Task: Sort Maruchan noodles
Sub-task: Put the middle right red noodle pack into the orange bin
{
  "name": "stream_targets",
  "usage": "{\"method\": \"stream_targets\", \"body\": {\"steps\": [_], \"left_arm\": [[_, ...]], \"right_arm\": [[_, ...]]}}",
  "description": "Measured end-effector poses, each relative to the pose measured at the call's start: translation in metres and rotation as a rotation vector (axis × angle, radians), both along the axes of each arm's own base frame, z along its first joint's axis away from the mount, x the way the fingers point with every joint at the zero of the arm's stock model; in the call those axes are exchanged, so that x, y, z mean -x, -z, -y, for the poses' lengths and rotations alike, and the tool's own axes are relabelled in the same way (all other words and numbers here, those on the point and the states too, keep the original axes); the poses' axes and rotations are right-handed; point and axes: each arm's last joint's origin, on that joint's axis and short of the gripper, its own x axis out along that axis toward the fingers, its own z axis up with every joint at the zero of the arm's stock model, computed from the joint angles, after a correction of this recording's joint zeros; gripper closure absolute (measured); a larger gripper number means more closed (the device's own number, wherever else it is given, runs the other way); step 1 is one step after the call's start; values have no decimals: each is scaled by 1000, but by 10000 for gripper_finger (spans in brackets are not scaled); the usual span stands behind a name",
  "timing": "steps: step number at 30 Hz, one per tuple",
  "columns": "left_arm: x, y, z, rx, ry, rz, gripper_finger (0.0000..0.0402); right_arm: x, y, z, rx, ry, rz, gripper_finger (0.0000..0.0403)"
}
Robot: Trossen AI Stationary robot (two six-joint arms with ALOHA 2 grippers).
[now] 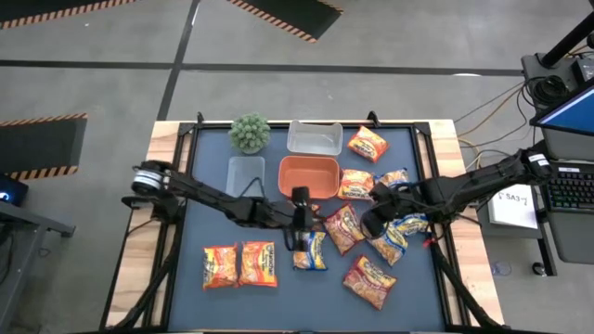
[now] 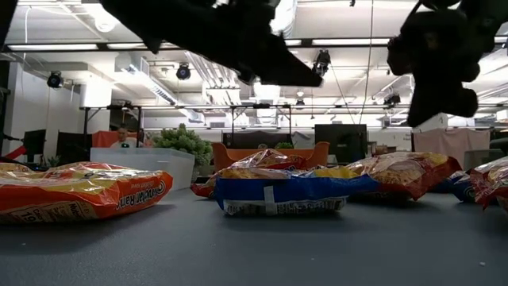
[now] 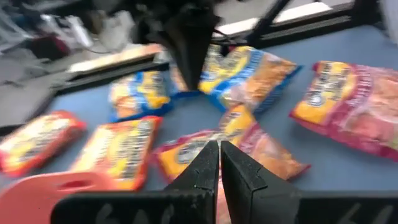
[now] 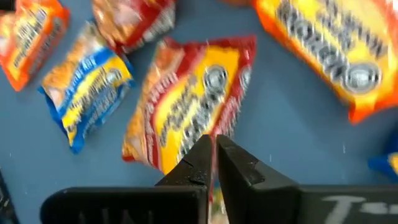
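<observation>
Hovering with both grippers pressed together and empty: left gripper (image 1: pixel 299 232) beside the blue-and-yellow packet (image 1: pixel 310 251), right gripper (image 1: pixel 369 223) above the red packet (image 1: pixel 343 227). Next: spread, descend, pinch.

High view: overhead, straight down, whole table (image 1: pixel 209 199) plus surrounding floor. Low view: at table-top height, level across, packets close, office behind. Left wrist view: close, past its tool (image 3: pixel 219 163), across the table's middle. Right wrist view: close, nearly straight down past its tool (image 4: pixel 211 163). All four share the mid-table Maruchan noodles (image 1: pixel 342 228).
</observation>
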Motion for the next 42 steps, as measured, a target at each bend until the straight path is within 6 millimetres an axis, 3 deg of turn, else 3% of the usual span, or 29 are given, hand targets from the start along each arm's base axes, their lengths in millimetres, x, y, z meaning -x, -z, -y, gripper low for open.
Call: {"method": "stream_targets", "body": {"steps": [5,12,17,23,30,42], "left_arm": [[-18,11,4,18,16,-18,402],[-32,27,8,57,14,-45,402],[-35,40,10,80,15,-81,402],[-36,52,11,133,-3,-104,402],[-38,66,12,196,2,-119,402],[-43,93,11,194,-28,-148,402]], "right_arm": [[4,3,1,-26,-13,-59,331],[4,3,1,-49,-11,-69,228],[1,7,1,-20,18,-12,160],[1,27,4,-39,54,52,106],[4,44,10,-31,93,90,74],[-1,62,20,-45,145,197,76]]}}
